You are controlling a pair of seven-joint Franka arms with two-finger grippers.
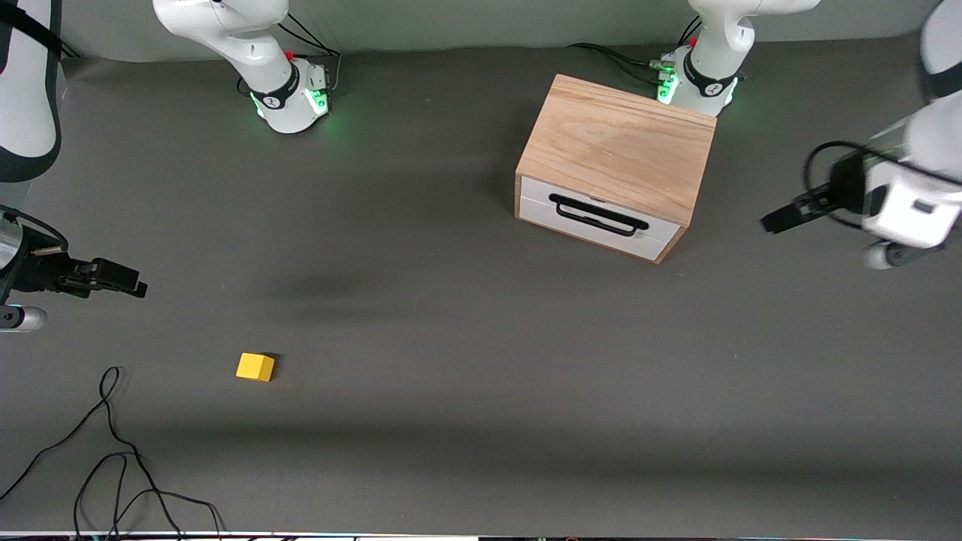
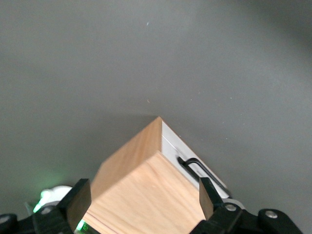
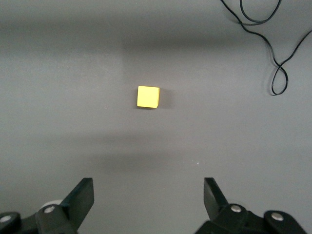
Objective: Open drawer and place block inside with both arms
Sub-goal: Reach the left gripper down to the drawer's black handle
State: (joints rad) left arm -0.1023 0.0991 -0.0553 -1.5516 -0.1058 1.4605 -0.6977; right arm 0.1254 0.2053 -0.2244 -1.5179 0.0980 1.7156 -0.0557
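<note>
**Front view: left arm already moving, right arm waits up high**

The drawer [image 1: 597, 216] is shut inside its cabinet [image 1: 618, 154], which sits near the top edge of the table [image 1: 481, 421], toward the left arm's end. The block [image 1: 255, 367] lies on the table near the bottom edge, toward the right arm's end, well apart from the cabinet.

The left gripper [image 1: 782, 218] hangs over the table beside the cabinet, jaws wide and holding nothing. The right gripper [image 1: 124, 278] hangs over the table near the block, jaws wide and holding nothing too.

I think the first step has begun: the left gripper must go down to the handle [image 1: 597, 214], pinch it and pull. The right gripper must drop over the block.
</note>
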